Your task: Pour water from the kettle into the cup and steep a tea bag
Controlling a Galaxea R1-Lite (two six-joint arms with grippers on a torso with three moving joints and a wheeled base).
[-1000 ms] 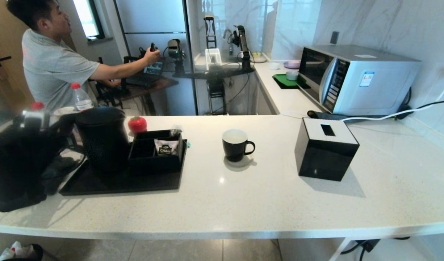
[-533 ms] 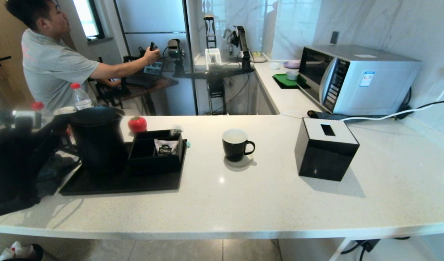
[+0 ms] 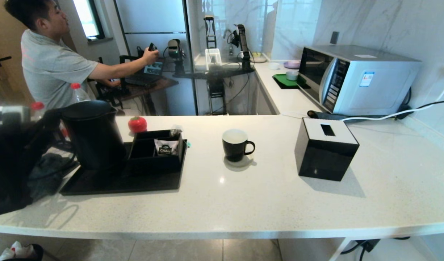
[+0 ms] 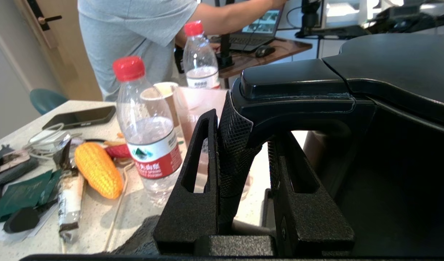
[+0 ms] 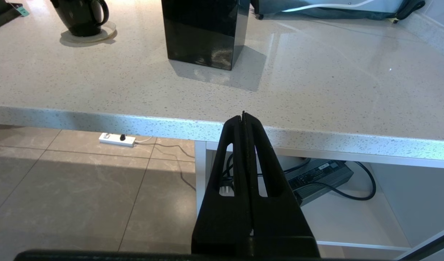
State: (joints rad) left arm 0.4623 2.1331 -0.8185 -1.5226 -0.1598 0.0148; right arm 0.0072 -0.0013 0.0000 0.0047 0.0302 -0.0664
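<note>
Kettle (image 3: 93, 136) gripped at its handle by left gripper (image 4: 240, 170), jaws pinching it, over the tray (image 3: 117, 183) at worktop's left. Cup (image 3: 235, 145) mid-worktop, seemingly unfilled; pouring and steeping left. Right gripper (image 5: 245, 119) parked in front of worktop edge, higher than its top, jaws pressed together.

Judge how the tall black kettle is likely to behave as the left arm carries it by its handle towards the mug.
The kettle is tall and held only at its handle, off to one side, so it may swing or tilt. The handle's knurled texture probably resists slipping in the left gripper. Being much bigger than the cup, it could be heavy if full; its contents are hidden.
</note>
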